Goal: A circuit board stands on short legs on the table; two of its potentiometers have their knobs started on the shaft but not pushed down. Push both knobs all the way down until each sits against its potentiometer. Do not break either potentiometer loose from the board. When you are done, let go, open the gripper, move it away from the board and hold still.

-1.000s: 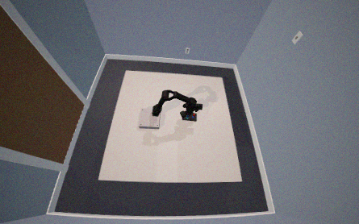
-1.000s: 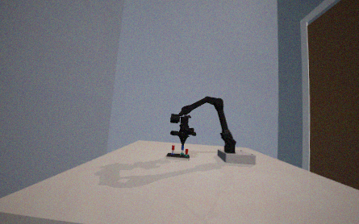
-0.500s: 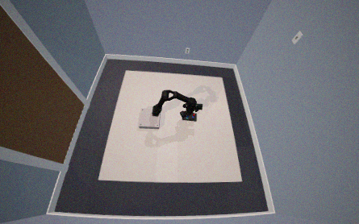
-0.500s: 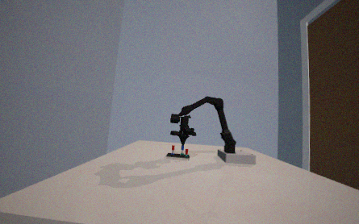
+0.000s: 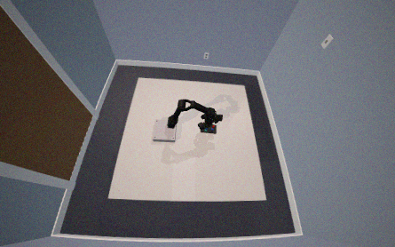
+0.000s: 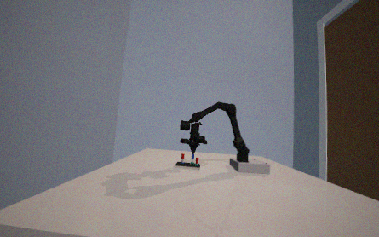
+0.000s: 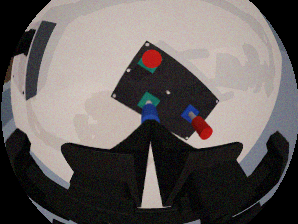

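Note:
The dark circuit board (image 5: pixel 209 131) (image 6: pixel 187 164) (image 7: pixel 175 75) stands on the table. A blue knob (image 6: pixel 192 156) (image 7: pixel 149 112) sits on a green potentiometer (image 7: pixel 145 99), with some pale shaft showing below it. A red knob (image 6: pixel 182 156) (image 7: pixel 202 127) sits high on the blue potentiometer (image 7: pixel 190 111), its shaft also showing. Another red knob (image 6: pixel 197 160) (image 7: pixel 151 58) stands lower, over a second green potentiometer (image 7: pixel 143 63). My gripper (image 6: pixel 193 152) (image 7: pixel 150 123) is shut, its tips at the top of the blue knob. The wrist view cannot fully show whether they touch.
The arm's pale base plate (image 5: pixel 164 135) (image 6: pixel 253 166) stands on the table (image 5: pixel 191 182) (image 6: pixel 217 196), to one side of the board. The red knob on the blue potentiometer stands close beside my fingers. Arm shadows fall across the table.

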Controlling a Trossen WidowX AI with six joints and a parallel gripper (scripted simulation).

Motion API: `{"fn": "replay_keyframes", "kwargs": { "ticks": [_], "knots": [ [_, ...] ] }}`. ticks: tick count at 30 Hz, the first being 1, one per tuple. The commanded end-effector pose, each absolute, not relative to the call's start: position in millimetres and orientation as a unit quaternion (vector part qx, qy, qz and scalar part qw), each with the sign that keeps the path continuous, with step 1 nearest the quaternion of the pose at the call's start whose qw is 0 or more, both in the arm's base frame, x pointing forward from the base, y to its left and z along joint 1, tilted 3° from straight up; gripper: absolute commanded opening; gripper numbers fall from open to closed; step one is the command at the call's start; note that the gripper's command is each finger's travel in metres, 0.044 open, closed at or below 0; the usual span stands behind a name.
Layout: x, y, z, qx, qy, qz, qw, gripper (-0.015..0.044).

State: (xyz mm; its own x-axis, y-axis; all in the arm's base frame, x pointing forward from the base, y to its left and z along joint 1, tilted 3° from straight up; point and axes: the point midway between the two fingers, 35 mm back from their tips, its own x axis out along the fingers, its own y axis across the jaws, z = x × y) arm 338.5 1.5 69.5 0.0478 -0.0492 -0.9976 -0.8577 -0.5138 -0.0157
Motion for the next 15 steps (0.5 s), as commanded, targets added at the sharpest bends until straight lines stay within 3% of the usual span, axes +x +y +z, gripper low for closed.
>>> {"fn": "replay_keyframes", "kwargs": {
  "ticks": [1, 15],
  "knots": [
    [339.8, 1.3, 61.0, -0.637, 0.354, 0.593, 0.341, 0.0],
    [340.1, 1.0, 54.3, -0.637, 0.354, 0.593, 0.341, 0.0]
  ]
}}
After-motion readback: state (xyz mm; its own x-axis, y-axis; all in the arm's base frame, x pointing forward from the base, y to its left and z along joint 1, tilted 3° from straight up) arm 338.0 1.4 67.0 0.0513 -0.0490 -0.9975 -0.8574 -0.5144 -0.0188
